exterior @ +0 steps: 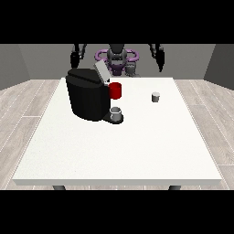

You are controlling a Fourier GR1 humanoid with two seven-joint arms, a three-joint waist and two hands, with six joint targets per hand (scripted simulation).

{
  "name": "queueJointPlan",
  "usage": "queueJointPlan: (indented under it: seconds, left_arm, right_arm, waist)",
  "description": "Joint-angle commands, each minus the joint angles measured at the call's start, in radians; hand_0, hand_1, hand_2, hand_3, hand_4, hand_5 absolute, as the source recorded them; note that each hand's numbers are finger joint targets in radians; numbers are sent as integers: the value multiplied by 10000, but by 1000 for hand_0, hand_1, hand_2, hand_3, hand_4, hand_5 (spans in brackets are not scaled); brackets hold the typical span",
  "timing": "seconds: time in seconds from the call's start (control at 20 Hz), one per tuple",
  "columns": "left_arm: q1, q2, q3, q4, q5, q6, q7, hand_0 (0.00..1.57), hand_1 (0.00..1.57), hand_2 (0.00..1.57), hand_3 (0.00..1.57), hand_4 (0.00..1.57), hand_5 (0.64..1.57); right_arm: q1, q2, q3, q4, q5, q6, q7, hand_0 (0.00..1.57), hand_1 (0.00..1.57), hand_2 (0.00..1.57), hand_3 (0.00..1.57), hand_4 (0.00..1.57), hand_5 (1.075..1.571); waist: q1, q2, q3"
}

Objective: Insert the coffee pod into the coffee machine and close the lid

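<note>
On table [137, 151]: unlabelled coffee pod [156, 97], coffee machine [87, 93], lid [101, 71] up

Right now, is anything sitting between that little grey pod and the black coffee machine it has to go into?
Nothing visible does. The coffee pod stands alone on the white table, with bare tabletop between it and the coffee machine. The machine's lid is tilted up. Both hands hang raised at the table's far edge.
</note>
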State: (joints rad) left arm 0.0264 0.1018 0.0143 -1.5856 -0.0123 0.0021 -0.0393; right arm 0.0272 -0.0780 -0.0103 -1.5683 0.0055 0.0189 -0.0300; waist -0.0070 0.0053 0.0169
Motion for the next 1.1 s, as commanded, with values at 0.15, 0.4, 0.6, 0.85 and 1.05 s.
queueJointPlan:
  seconds: [0.15, 0.4, 0.6, 0.85, 1.05]
  left_arm:
    - [475, 214, 475, 521, 876, -1152, -1539, 0, 0, 0, 0, 265, 1571]
    - [666, 890, 466, 279, 482, -1692, -1977, 0, 0, 0, 0, 264, 1571]
    - [-3, 1520, 761, 428, -32, -1692, -1704, 0, 0, 0, 0, 0, 1571]
    - [-1358, 2658, 1696, 1676, 176, -2164, -738, 0, 0, 0, 0, 0, 1571]
    - [-2190, 2659, 1700, 2918, 222, -2361, -303, 0, 0, 0, 0, 0, 1571]
  right_arm:
    - [388, 88, 219, -143, 47, 87, 646, 0, 0, 0, 0, 128, 1571]
    - [124, 708, -669, 63, 109, -1342, -522, 0, 0, 0, 0, 95, 1571]
    - [169, 596, -708, 454, -178, -980, -1326, 0, 0, 0, 0, 217, 1571]
    - [-291, 680, -323, -275, -157, -1035, -446, 0, 0, 0, 0, 177, 1571]
    - [-421, 772, 431, -532, -159, -1434, -304, 0, 0, 0, 0, 186, 1571]
  waist:
    - [35, -397, -173]
    - [95, -423, -169]
    - [-91, -89, -166]
    - [-781, 229, -170]
    - [-1134, 563, -171]
